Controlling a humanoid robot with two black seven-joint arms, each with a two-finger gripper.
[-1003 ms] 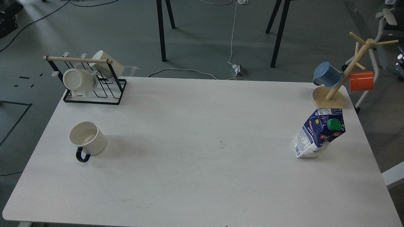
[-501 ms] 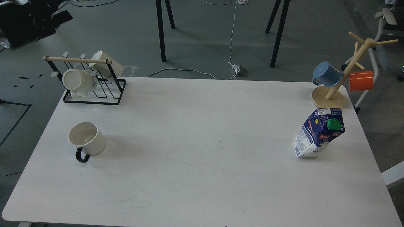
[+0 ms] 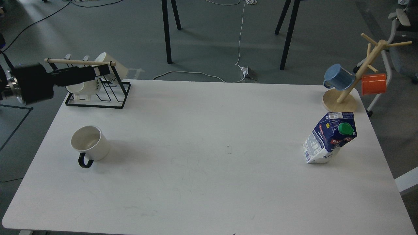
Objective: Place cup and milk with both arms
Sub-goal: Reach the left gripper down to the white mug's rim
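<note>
The cup (image 3: 90,145), cream-white with a black loop handle facing the near edge, stands upright at the table's left. The milk (image 3: 330,137), a dark blue and white carton with a green cap, stands at the right. My left gripper (image 3: 105,70) reaches in from the left edge, seen side-on in front of the mug rack, well beyond the cup and above table height. Its fingers look like one dark bar, so I cannot tell whether it is open. My right gripper is out of view.
A black wire rack (image 3: 94,93) with a wooden bar holds two white mugs at the back left. A wooden mug tree (image 3: 339,99) with a blue mug (image 3: 339,77) and an orange mug (image 3: 374,84) stands at the back right. Table legs and cables lie beyond.
My left arm has come in from the upper left and now stretches rightward across the mug rack. The cup and the milk have not moved.
</note>
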